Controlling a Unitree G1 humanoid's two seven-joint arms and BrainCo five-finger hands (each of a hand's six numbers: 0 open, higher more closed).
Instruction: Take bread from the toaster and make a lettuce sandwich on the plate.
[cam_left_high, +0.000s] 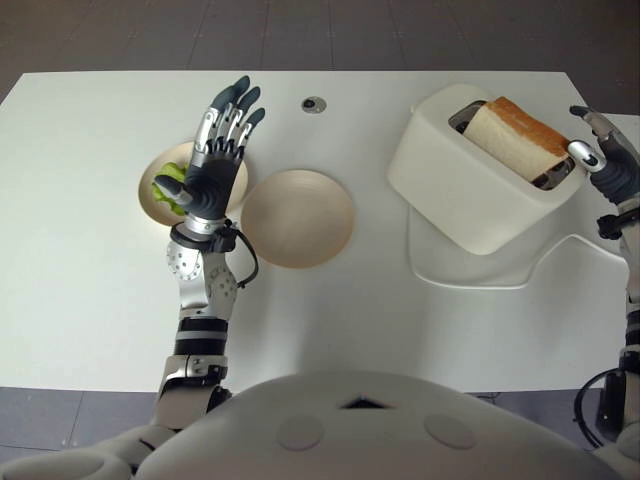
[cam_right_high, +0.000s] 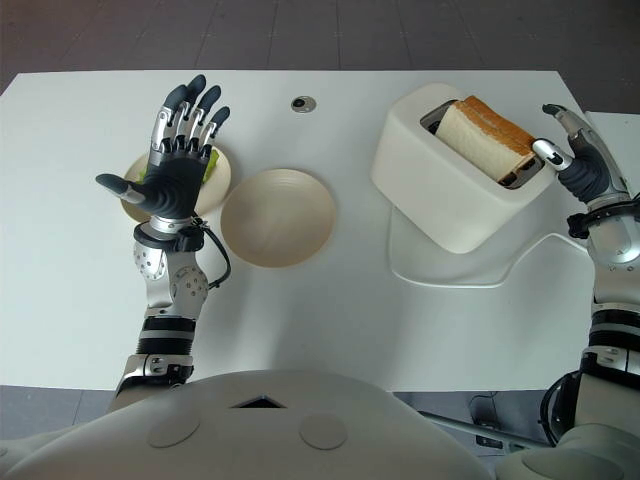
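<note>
Nearest the camera, the left hand is raised above the left part of the surface, palm showing, fingers released and spread, grasping nothing. It stands over a small dish that carries the lettuce. Just right of the dish, and touching or nearly touching it, lies the plate, with nothing on it. A round grommet sits in the surface beyond the plate.

Further right, well apart from the plate, stands the toaster, turned at an angle. The bread projects from its slot, leaning along the slot. The right hand is at the toaster's right end, just beside the bread; fingers are released and hold nothing. Whether a fingertip touches the bread cannot be told.

Handling judgement: the bread is light, soft and easily crushed or torn. Take hold of the exposed upper edge across the flat faces, apply light pressure, and lift along the slot. The lettuce is limp and light; pinch it gently.
</note>
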